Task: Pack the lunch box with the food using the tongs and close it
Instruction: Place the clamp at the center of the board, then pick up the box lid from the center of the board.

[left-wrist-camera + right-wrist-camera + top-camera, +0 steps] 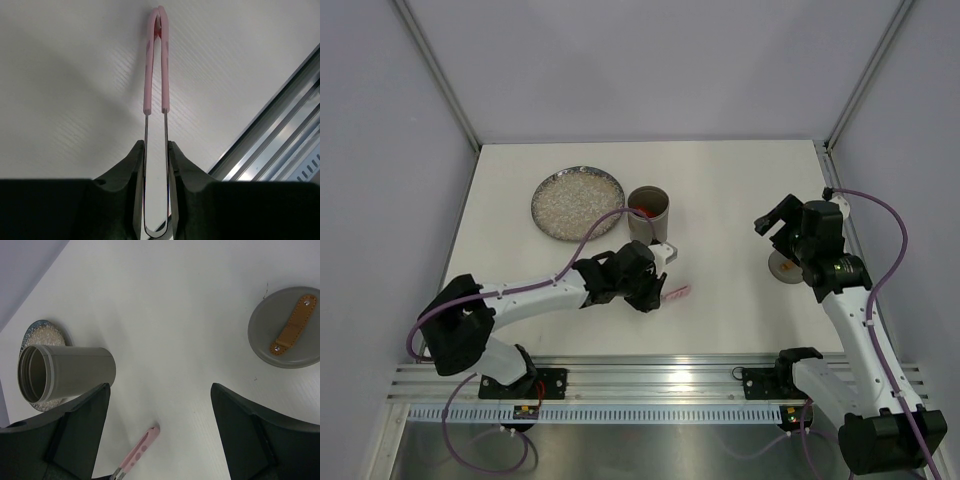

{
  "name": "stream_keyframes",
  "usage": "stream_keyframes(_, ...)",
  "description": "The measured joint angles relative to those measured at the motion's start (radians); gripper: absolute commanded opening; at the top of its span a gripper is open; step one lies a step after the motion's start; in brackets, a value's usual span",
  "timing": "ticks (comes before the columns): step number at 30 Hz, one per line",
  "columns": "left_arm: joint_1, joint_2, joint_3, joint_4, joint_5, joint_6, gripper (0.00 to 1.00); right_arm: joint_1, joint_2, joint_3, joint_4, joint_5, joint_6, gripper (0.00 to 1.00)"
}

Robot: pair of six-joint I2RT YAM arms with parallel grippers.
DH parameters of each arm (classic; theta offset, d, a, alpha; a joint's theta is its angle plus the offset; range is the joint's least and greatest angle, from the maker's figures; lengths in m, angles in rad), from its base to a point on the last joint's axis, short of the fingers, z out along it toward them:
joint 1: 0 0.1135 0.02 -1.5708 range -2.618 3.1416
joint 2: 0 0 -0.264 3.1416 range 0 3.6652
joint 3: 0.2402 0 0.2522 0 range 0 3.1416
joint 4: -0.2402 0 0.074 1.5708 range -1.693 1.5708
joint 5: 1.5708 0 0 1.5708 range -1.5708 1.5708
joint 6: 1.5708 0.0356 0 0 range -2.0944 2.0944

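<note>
- An aluminium rail (660,380) runs along the near edge of the white table (720,180), and both arm bases are bolted to it.
- The left claw (155,145) is just past the rail, near the middle of the table. It is clenched on the tongs (148,75), with one dark finger (134,160) pressed against each of the two metal arms.
- The tongs point away from the claw, their joined loop tucked back between the fingers. The two pink tips are squeezed almost together, and a small smear of red shows between them. They hang low over the table, but I cannot tell whether they touch it.
- From above, the pink tips stick out to the right of the left claw, nearer than the lunch box and apart from it.
- The right claw (159,387) hangs over the right part of the table. It is released, with its fingers spread wide and nothing held between them.
- A flat grey lid (265,325) with a brown strap (292,325) across its top lies on the table under the right arm, well apart from the lunch box.
- The lunch box (75,370) stands upright beyond the left claw, near the table's middle, with its mouth uncovered.
- From above, some red food (642,210) shows inside the lunch box. The pieces cannot be counted.
- The round speckled plate (575,200) lies just to the left of the lunch box, slightly farther back, with its rim close to the box's wall.
</note>
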Motion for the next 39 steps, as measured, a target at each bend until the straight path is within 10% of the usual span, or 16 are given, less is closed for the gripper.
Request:
stream_keyframes(7, 0.0, 0.061, 0.023, -0.016, -0.032, 0.023, 0.31, 0.0, 0.004, 0.0, 0.002, 0.0, 0.0, 0.9)
stream_keyframes(17, 0.0, 0.115, 0.112, -0.054, -0.043, 0.064, 0.86, 0.0, 0.01, 0.0, -0.008, 0.013, -0.024, 0.92)
stream_keyframes(30, 0.064, -0.126, 0.254, -0.2, -0.151, 0.063, 0.88, -0.188, 0.262, 0.007, -0.147, 0.055, -0.093, 0.96)
stream_keyframes(39, 0.175, -0.24, 0.238, -0.205, -0.208, -0.006, 0.89, -0.278, 0.437, 0.014, -0.145, 0.073, -0.095, 0.69)
